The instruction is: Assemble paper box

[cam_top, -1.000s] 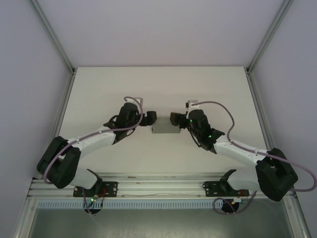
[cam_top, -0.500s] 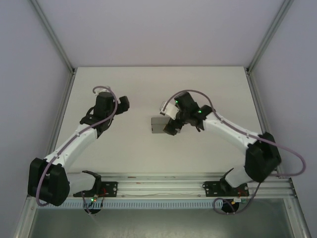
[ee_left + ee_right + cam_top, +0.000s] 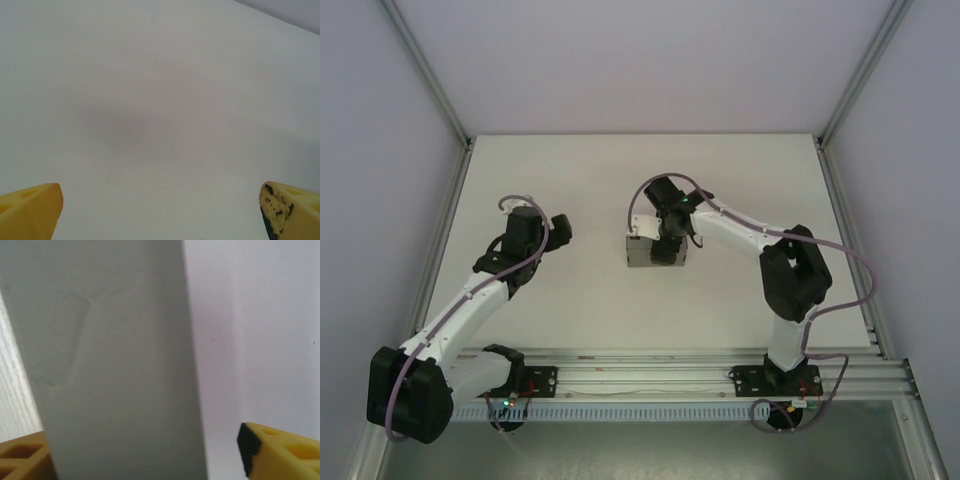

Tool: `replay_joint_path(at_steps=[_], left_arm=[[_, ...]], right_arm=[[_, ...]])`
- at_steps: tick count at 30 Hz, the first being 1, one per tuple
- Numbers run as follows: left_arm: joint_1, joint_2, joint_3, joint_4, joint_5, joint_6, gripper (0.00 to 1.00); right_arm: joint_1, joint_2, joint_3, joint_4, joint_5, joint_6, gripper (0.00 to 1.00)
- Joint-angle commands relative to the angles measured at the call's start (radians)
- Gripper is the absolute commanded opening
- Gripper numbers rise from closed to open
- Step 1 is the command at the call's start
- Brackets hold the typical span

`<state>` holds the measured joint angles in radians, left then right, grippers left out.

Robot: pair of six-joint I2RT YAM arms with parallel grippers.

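Card of plain matte grey is making up the paper box [image 3: 642, 256], which we are seeing as a small shallow rectangle lying near the middle of the table [image 3: 550, 160]. From the right wrist, its surface is looking smooth and unmarked apart from a faint angled crease, with one straight edge running down the view. The right gripper [image 3: 665, 247] is hanging directly over the box with its fingers spread: one yellow fingertip [image 3: 20, 457] is sitting right against the card, while the other [image 3: 280, 452] is standing apart from the edge, so we are seeing nothing pinched. Well off to the left, the left gripper [image 3: 560, 228] is hovering over bare table, its fingers [image 3: 30, 212] spread wide.
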<state>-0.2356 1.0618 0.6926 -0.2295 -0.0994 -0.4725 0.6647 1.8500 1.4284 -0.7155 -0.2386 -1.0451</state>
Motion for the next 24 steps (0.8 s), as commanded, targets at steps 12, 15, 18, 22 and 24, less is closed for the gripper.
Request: replay_joint_path(at_steps=[12,15,18,22,24], left_arm=[[0.006,-0.077,-0.058,-0.011,-0.099,-0.023,1.00],[0.006,-0.084,-0.064,-0.004,-0.107,-0.023,1.00],[0.006,-0.089,-0.064,-0.003,-0.110,-0.017,1.00],[0.006,-0.091,-0.062,0.006,-0.111,-0.014,1.00],[0.006,-0.091,-0.057,0.016,-0.113,-0.007,1.00]], right_arm=[[0.137,-0.051,-0.224,0.412,0.543,-0.050,0.59],[0.171,-0.085,-0.270,0.389,0.539,-0.007,0.65],[0.205,-0.138,-0.315,0.345,0.514,0.042,0.78],[0.245,-0.210,-0.330,0.208,0.458,0.151,1.00],[0.262,-0.267,-0.351,0.170,0.427,0.198,1.00]])
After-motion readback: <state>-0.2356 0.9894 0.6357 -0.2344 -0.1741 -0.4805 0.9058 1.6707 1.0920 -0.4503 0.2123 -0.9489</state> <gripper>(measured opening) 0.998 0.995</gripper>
